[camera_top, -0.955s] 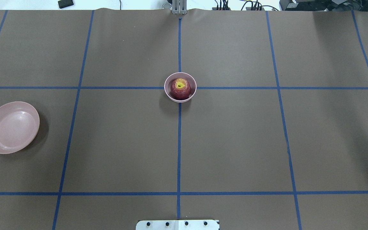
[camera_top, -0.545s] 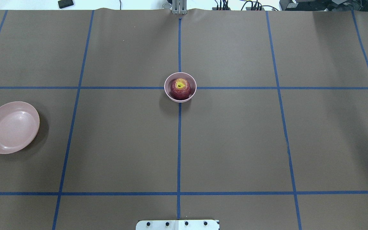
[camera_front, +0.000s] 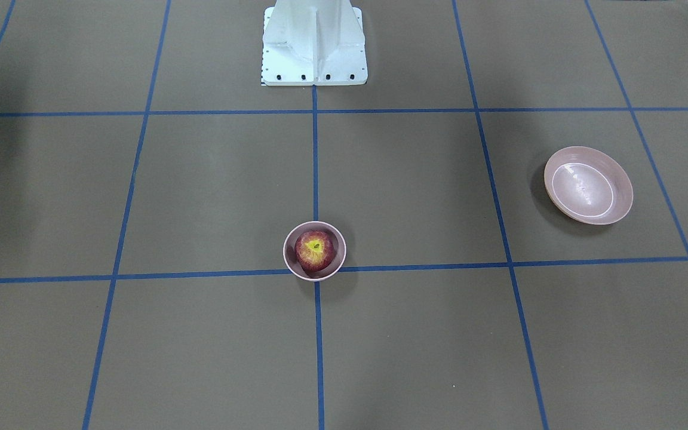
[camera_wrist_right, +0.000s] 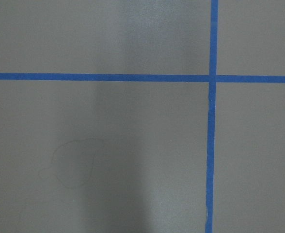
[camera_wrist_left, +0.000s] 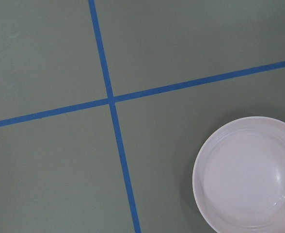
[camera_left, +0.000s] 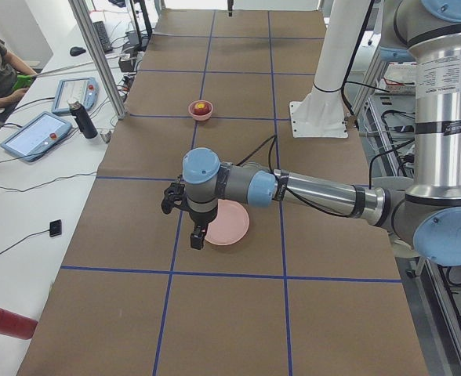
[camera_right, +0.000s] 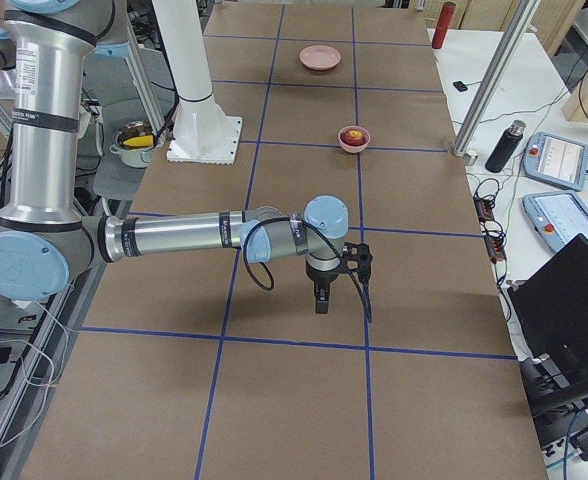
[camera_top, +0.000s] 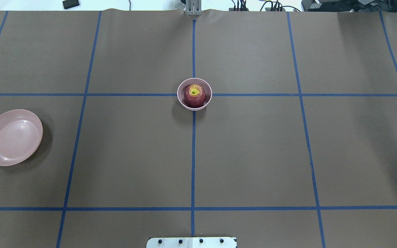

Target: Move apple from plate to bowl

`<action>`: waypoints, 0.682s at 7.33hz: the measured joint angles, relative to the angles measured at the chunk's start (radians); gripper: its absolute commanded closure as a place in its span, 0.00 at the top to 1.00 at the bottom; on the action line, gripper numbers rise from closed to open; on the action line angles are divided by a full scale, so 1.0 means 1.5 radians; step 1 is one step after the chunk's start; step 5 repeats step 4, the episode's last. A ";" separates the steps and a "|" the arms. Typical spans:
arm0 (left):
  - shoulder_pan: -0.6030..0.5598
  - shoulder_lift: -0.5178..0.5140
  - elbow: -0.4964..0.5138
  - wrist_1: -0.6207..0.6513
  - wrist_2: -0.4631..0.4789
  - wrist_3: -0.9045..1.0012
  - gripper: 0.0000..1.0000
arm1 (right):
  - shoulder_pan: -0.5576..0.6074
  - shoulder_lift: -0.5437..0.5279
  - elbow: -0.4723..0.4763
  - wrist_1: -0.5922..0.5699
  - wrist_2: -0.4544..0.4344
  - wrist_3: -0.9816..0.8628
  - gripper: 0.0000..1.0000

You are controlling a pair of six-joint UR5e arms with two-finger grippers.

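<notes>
Exterior left view shows the left gripper [camera_left: 197,236] hanging well above the table [camera_left: 215,321], just beside the plate [camera_left: 230,223], pointing down. I see nothing in it, but from this side I cannot tell if its fingers are spread or pressed together. The right gripper [camera_right: 320,298] hangs over bare table on the robot's right side, empty, and I cannot tell its grip either. The plate has nothing on it. The apple [camera_top: 194,94] sits down inside the bowl [camera_top: 195,107] with its yellow patch up, where two blue tape lines [camera_top: 253,94] cross in the middle of the table. So I think the job is done and the only step now is to rest. To do that well, both arms should keep away from the bowl. If they move at all, they should go slow and high, so nothing bumps the bowl or tips the apple out. The apple is well apart from both hands: far off to the right of the left gripper, and far off to the left of the right gripper
</notes>
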 measured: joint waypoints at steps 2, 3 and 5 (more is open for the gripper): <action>0.000 0.003 0.002 0.004 -0.003 0.001 0.98 | 0.000 -0.001 0.000 0.000 -0.009 -0.001 1.00; 0.000 0.008 0.004 0.006 -0.015 0.000 0.98 | 0.000 -0.002 0.000 0.000 -0.010 0.000 1.00; -0.001 0.013 0.009 0.007 -0.028 0.000 0.98 | 0.000 -0.002 0.000 0.000 -0.010 0.000 1.00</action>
